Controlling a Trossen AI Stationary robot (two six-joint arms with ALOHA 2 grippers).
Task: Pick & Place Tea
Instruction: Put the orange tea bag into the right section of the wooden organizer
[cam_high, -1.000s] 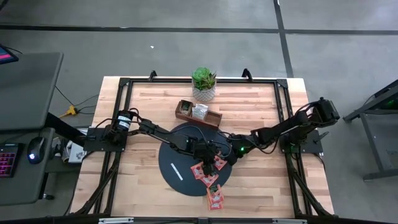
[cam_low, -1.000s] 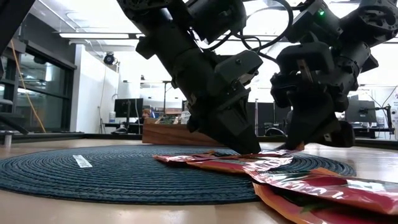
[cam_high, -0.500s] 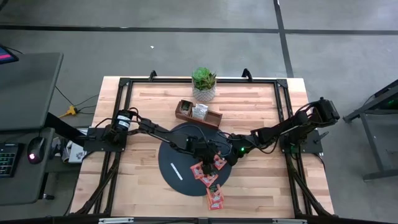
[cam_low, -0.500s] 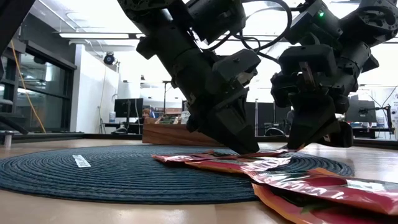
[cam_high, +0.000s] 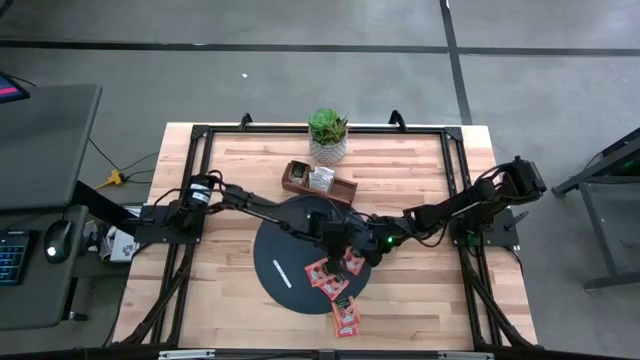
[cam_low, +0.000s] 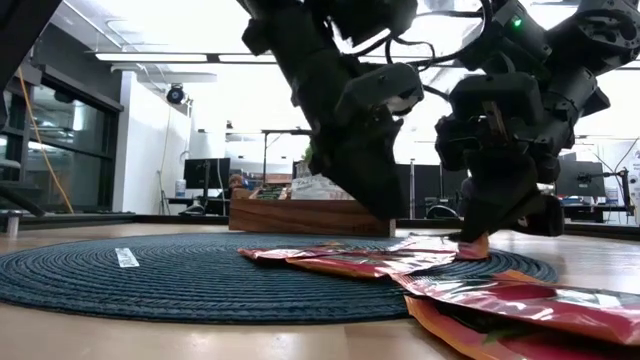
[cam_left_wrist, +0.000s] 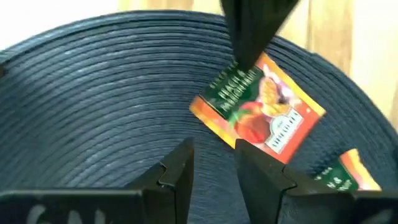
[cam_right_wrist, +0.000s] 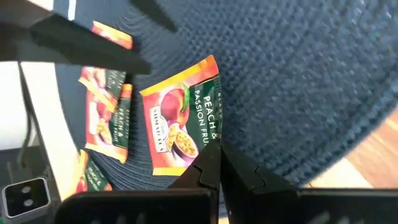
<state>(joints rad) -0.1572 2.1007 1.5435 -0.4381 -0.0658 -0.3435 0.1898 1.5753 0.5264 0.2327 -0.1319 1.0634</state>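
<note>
- Step in hand: the pick. The right gripper (cam_right_wrist: 214, 163), fingers pinched together on the edge of an orange-red tea sachet (cam_right_wrist: 184, 117), sits low over the dark round mat (cam_high: 290, 250) at its 3 o'clock side
- The left gripper (cam_left_wrist: 211, 163) hangs just above the mat beside it, fingers part-way apart, holding nothing
- More sachets (cam_high: 344, 318) trail off the mat's rim toward 5 o'clock
- Next, I judge: lift the sachet clear and carry it toward the wooden tray (cam_high: 318, 182) at the mat's 12 o'clock, without snagging the left arm

The wooden tray (cam_low: 310, 215) stands in the low view with only part of its right end hidden behind the left arm – its contents, and the far monitors, blur beyond telling.
</note>
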